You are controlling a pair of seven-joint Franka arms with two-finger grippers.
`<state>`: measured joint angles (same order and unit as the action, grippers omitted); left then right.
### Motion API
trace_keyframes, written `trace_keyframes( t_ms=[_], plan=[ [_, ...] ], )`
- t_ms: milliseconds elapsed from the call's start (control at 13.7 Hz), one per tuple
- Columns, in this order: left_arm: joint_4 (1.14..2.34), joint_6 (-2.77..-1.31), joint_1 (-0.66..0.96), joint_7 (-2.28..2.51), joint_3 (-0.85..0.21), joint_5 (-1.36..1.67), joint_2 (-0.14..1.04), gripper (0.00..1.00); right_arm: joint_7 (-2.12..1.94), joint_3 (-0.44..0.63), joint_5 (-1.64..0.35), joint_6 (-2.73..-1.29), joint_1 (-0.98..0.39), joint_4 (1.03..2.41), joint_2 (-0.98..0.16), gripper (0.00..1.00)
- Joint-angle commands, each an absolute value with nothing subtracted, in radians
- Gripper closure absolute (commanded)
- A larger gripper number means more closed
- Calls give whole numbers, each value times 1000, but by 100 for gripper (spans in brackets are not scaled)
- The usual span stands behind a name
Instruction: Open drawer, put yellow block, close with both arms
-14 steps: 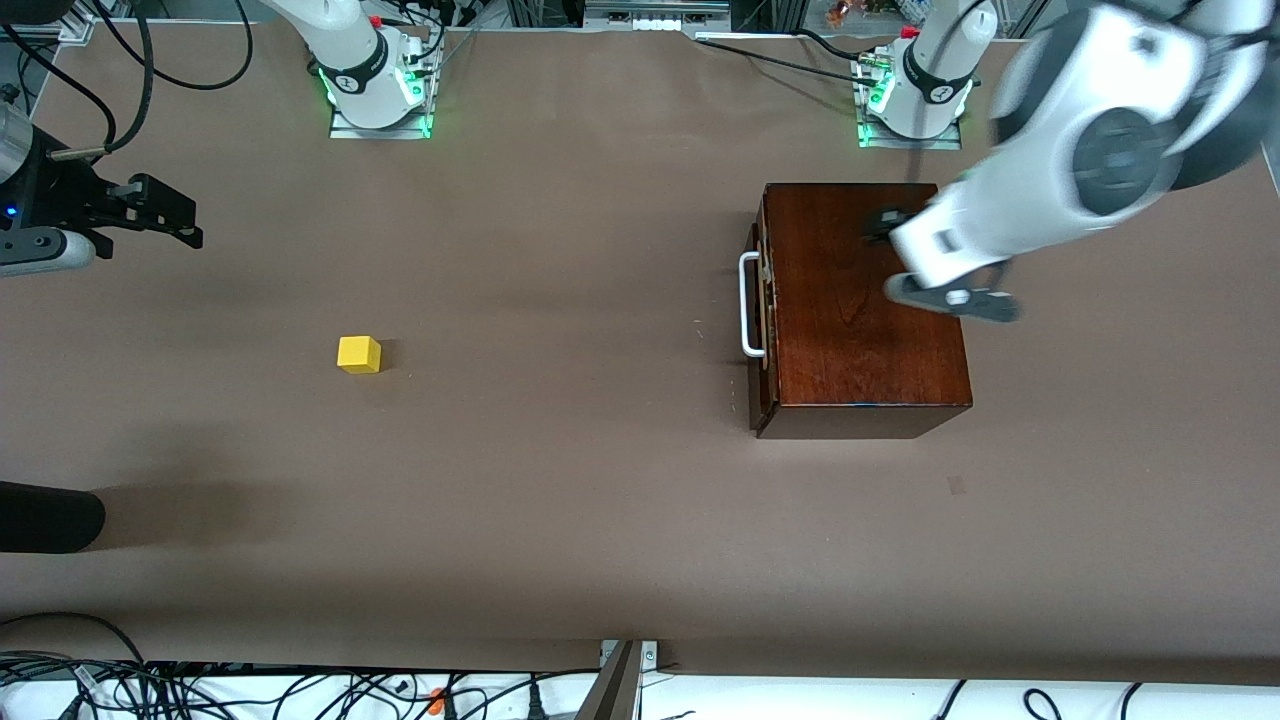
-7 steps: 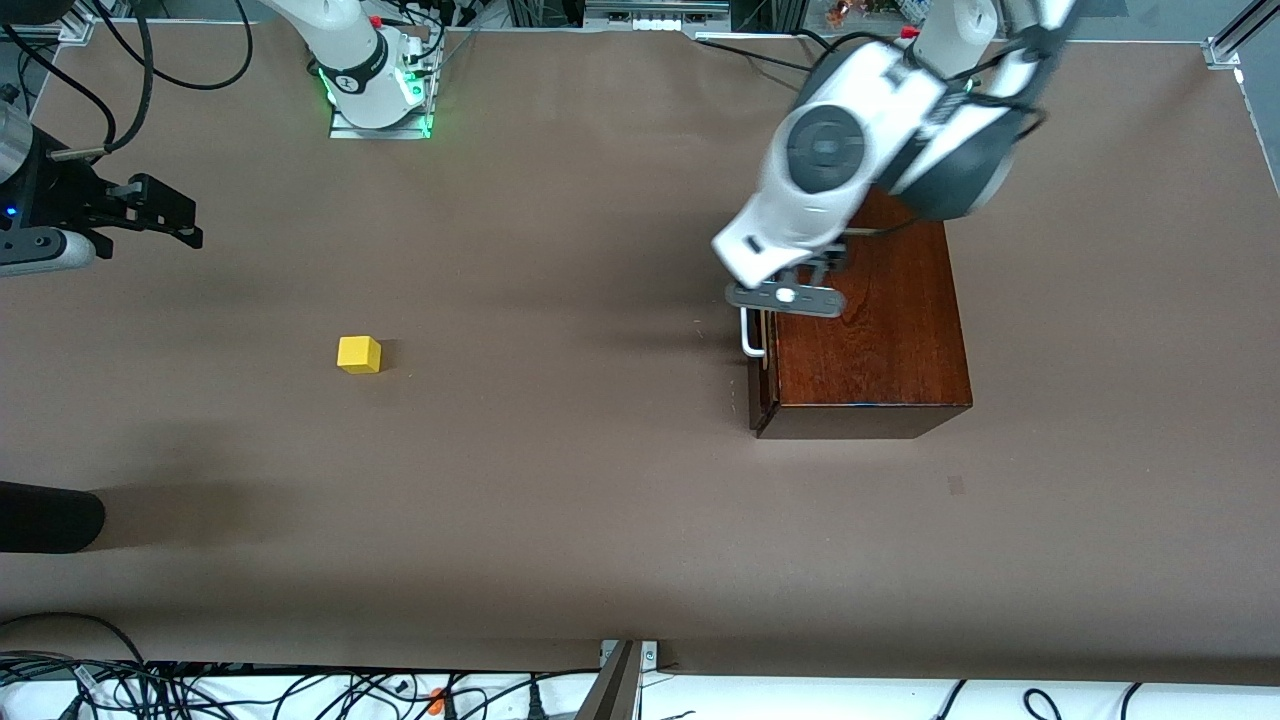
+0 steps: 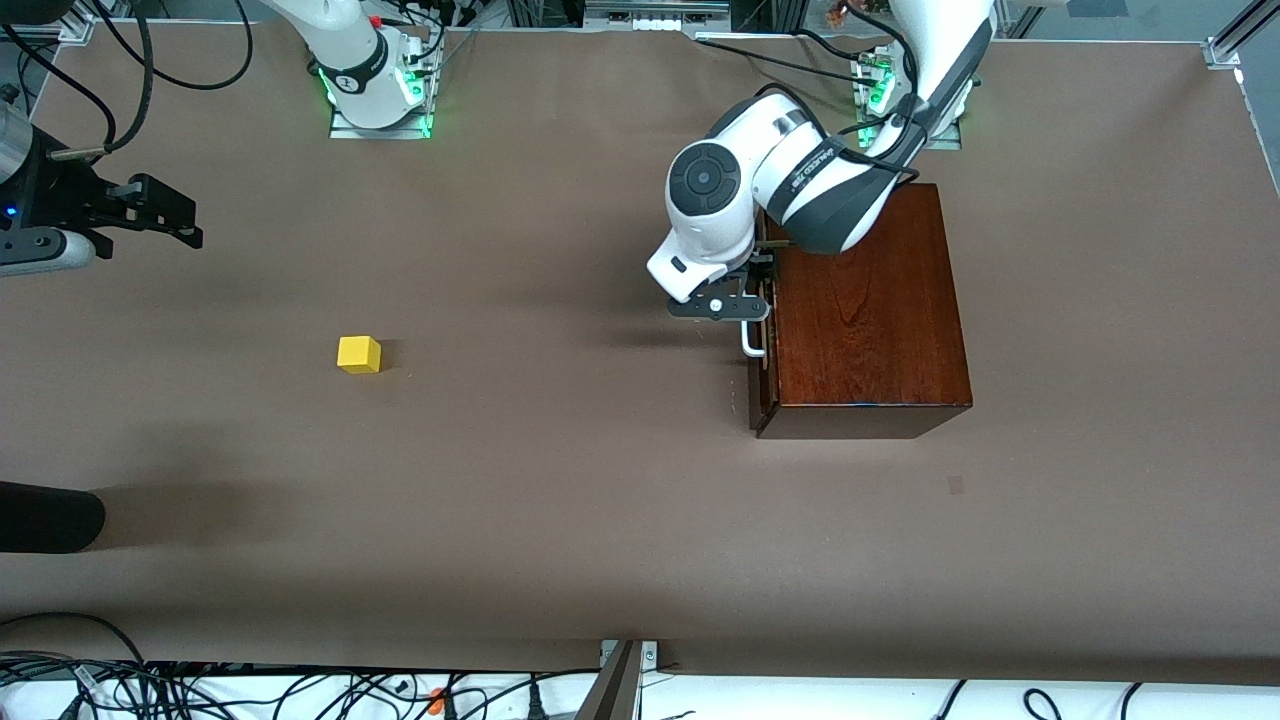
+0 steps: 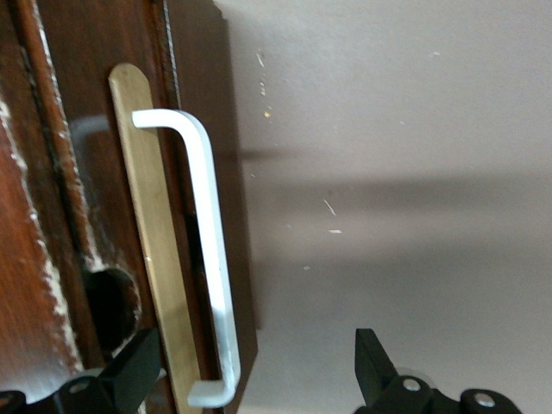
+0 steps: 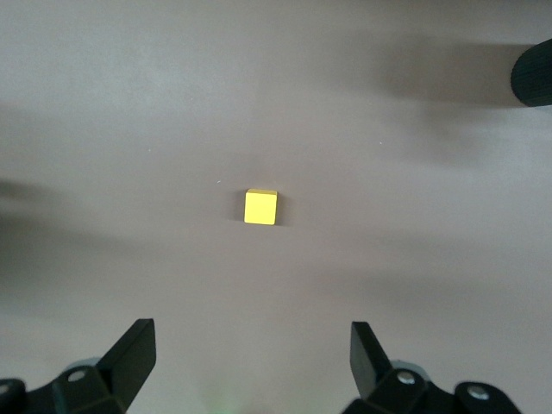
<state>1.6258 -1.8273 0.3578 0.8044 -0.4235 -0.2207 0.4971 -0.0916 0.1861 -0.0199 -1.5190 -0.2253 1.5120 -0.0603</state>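
Note:
The yellow block (image 3: 359, 354) lies alone on the brown table toward the right arm's end. It also shows as a small cube (image 5: 260, 207) below my right gripper (image 5: 252, 345), which hangs open and empty well above it. In the front view that right gripper (image 3: 185, 222) waits at the table's edge. The drawer (image 3: 764, 330) is shut in the mahogany box (image 3: 870, 320). My left gripper (image 3: 752, 285) is open at the drawer front (image 4: 86, 190). Its fingers (image 4: 138, 366) straddle one end of the white handle (image 4: 211, 250) without touching it.
A dark rounded object (image 3: 45, 517) juts in at the table's edge near the right arm's end, nearer the front camera than the block. Cables (image 3: 200, 685) run along the front edge. The arms' green-lit bases (image 3: 378, 95) stand at the back.
My left arm swung from above the box's top across to the drawer front and came down at the handle. The right arm, block and box have not moved.

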Motion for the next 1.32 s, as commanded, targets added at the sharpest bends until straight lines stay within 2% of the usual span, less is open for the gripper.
trace_keyframes(
  t_ms=[0,292,877,1243],
  plan=[
    [1626,-1832,391,879,-422,-307,514,0,-92,183,-21,-1508,-218,1491,-69,0],
    [1623,-1876,400,891,-420,-316,531,0,-92,183,-21,-1508,-218,1491,-69,0],
    [1626,-1876,422,922,-420,-394,572,0,-92,183,-21,-1508,-218,1491,-69,0],
    [1631,-1945,460,1026,-419,-396,613,0,-92,183,-21,-1508,-218,1491,-69,0]
  ],
)
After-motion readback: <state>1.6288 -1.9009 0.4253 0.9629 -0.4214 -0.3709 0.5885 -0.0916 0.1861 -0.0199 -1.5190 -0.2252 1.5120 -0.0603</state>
